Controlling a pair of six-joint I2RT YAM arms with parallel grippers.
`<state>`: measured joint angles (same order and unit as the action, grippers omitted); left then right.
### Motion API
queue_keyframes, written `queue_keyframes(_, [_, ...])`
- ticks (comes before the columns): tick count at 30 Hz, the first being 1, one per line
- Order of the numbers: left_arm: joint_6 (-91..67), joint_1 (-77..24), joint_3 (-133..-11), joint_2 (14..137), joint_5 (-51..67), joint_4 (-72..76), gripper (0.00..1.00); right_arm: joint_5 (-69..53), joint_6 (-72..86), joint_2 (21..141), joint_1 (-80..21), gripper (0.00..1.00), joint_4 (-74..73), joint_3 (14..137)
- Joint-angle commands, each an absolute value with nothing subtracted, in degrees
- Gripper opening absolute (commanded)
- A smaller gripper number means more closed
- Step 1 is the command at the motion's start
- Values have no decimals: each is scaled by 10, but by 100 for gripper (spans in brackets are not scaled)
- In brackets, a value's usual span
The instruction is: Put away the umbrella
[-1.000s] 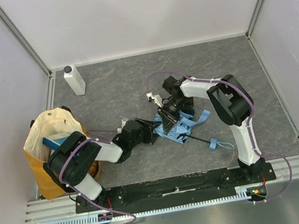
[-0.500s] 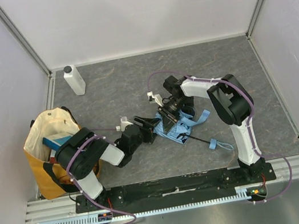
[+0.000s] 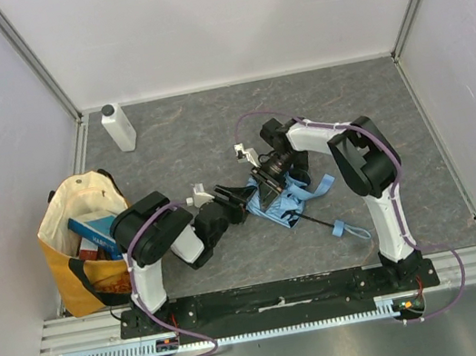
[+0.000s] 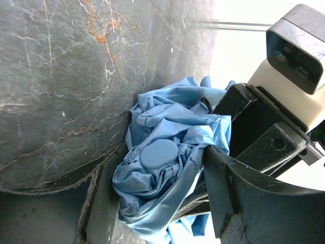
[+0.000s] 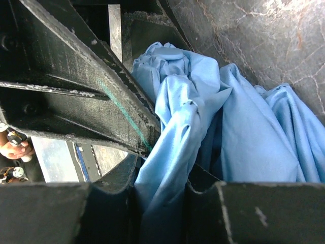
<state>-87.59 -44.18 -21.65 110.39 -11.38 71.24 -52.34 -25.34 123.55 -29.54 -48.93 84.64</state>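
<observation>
Step in hand: bundling and gripping the umbrella [image 3: 290, 198], not yet carrying it. It lies mid-table, canopy crumpled in a light blue heap. Its black shaft [image 3: 315, 220] runs out toward the near right and ends at a small blue strap loop [image 3: 341, 229]. The right gripper [image 3: 267, 199] reaches down from the far side and is pinching a fold of the canopy; the right wrist view shows fabric squeezed through the gap between its fingers. The left gripper [image 3: 238, 198] comes in low from the left with its jaws spread around the canopy's left end. In the left wrist view the bunched cloth and its round blue top cap [image 4: 159, 154] sit between the fingers; I can't tell whether they press on it. The yellow-and-cream tote bag [image 3: 69, 291] stands open well to the left with items already inside, and is probably the place to stow it. A white bottle [image 3: 118, 127] sits far left, not involved. The next move likely calls for the left jaws to close firmly on the bundle, catching ribs rather than only loose fabric. Then the right gripper opens and shifts its grip while the umbrella stays on the table, watching that the trailing shaft and loop don't drag or snag.
</observation>
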Motion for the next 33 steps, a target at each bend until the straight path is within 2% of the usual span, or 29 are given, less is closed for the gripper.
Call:
queue_keyframes(1, [-812,-433,-214,1162,-173,711,70,-570,-311,1275,-331,0,-507,847])
queue_keyframes(5, [-822,-441,-225,1164,-180,694,66,-578,-318,1274,-337,0,-514,850])
queue_keyframes(7, [-824,-442,-226,1159,-181,687,53,-574,-317,1269,-339,0,-515,846])
queue_keyframes(9, [-824,-442,-224,1157,-180,693,36,-576,-320,1265,-339,0,-516,843])
queue_keyframes(11, [-828,-440,-219,1153,-185,695,26,-574,-317,1261,-340,0,-515,840])
queue_keyframes(16, [-826,-436,-216,1139,-178,679,11,-549,-304,1253,-340,2,-499,828])
queue_keyframes(19, [-832,-436,-212,1141,-178,670,2,-520,-264,1234,-339,14,-448,803])
queue_keyframes(20, [-839,-436,-207,1142,-179,670,2,-504,-249,1226,-339,23,-431,795])
queue_keyframes(24, [-840,-436,-196,1148,-178,681,2,-402,-180,1179,-340,42,-349,752])
queue_keyframes(25, [-841,-436,-193,1147,-178,683,2,-383,-168,1168,-339,49,-337,745])
queue_keyframes(26, [-845,-435,-191,1148,-177,684,2,-364,-161,1157,-338,63,-329,741])
queue_keyframes(31, [-844,-436,-178,1136,-182,681,2,-304,-127,1111,-335,82,-321,738])
queue_keyframes(32, [-840,-435,-178,1133,-183,678,2,-286,-121,1101,-335,91,-323,738])
queue_keyframes(33, [-839,-436,-178,1127,-184,670,2,-260,-109,1086,-335,94,-323,737])
